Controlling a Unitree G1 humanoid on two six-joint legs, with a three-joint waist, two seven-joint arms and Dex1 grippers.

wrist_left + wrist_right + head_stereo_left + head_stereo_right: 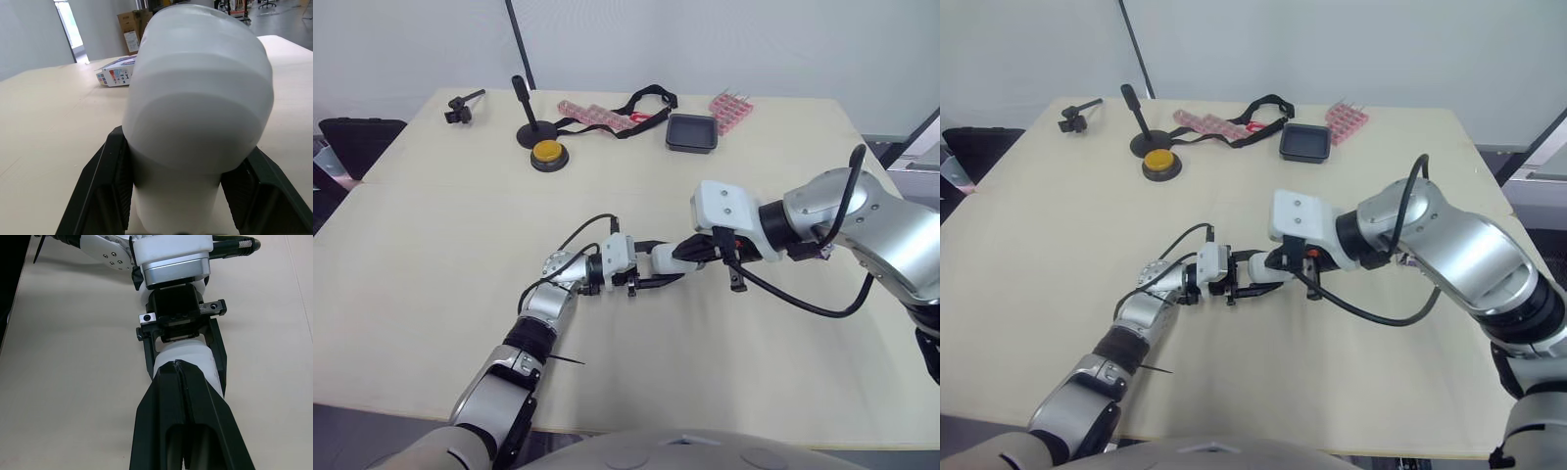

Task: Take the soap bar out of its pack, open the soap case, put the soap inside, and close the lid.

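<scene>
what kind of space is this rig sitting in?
Likely a lab or workshop test bay: a plain work table with a yellow push button and black stand, and a cardboard box beyond.

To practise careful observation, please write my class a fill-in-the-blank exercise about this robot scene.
1. The soap case held in the left gripper is ___ in colour.
2. The round button beside the black stand is ___.
3. The printed soap pack lies on the ___.
Missing words: white; yellow; table.
</scene>
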